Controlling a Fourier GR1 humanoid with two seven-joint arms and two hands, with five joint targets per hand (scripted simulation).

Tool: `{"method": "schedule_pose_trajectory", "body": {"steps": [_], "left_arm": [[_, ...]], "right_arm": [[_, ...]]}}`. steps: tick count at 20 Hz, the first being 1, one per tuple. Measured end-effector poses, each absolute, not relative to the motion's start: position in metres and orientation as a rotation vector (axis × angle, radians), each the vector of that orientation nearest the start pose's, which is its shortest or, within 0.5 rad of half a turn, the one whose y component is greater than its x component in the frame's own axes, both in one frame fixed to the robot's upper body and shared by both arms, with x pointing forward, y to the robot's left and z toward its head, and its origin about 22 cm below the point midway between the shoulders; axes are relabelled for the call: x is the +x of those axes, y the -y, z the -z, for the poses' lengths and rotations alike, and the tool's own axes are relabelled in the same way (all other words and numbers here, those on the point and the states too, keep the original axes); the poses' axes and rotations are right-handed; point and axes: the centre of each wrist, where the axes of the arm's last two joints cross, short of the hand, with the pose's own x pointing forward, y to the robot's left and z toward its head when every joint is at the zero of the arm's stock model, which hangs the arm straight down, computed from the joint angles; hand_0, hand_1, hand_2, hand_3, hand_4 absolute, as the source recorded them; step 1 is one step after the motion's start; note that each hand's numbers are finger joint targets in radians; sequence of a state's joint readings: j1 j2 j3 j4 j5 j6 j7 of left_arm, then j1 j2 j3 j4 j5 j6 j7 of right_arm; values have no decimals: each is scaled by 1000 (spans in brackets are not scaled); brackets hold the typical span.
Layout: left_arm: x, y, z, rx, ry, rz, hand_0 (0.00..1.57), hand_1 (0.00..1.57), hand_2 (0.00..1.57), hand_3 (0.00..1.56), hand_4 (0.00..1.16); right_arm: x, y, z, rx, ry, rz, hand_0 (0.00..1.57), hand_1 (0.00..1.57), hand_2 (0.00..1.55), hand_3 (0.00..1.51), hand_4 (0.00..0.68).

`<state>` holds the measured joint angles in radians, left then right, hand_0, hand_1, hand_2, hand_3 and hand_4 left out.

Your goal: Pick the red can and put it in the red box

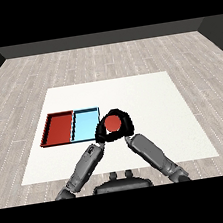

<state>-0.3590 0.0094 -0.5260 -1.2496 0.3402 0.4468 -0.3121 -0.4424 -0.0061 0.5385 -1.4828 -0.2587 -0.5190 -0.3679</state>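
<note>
The right hand [127, 125] curls around the red can [113, 123], just right of the light blue tray [85, 123]. The left hand [101, 132] touches the can too; whether it grasps cannot be told. The red tray [59, 128] lies on the table [148, 108].

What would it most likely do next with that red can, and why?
Probably carry the red can leftward toward the red tray. The right hand is curled round the can, with the left hand against its other side, and the can sits just right of the light blue tray.

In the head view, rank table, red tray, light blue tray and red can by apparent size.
1. Table.
2-3. Red tray and light blue tray: look alike, no ranking.
4. Red can, only its top showing between the hands.
</note>
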Motion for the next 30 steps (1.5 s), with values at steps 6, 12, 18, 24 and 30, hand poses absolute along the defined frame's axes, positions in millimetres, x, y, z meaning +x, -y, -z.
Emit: {"method": "schedule_pose_trajectory", "body": {"steps": [6,12,18,24,30], "left_arm": [[276,-81,4,-170,1731,2,1571,1571,1557,1478,1124],[274,-77,8,-109,1746,-28,1571,1571,1571,1494,1139],[277,-77,7,-117,1826,-52,1571,1571,1571,1513,1147],[275,-78,9,-111,1854,-72,1571,1571,1571,1505,1140],[278,-80,3,-96,1870,-81,1571,1571,1571,1494,1134]], "right_arm": [[277,56,-78,329,2098,-5,1482,1482,1443,1391,644],[280,57,-77,354,2098,-5,1491,1491,1435,1383,595],[273,57,-75,329,2056,-25,0,0,0,0,0],[271,56,-78,293,2015,-69,0,0,0,0,0],[275,55,-79,272,1991,-54,0,0,0,0,0]]}}
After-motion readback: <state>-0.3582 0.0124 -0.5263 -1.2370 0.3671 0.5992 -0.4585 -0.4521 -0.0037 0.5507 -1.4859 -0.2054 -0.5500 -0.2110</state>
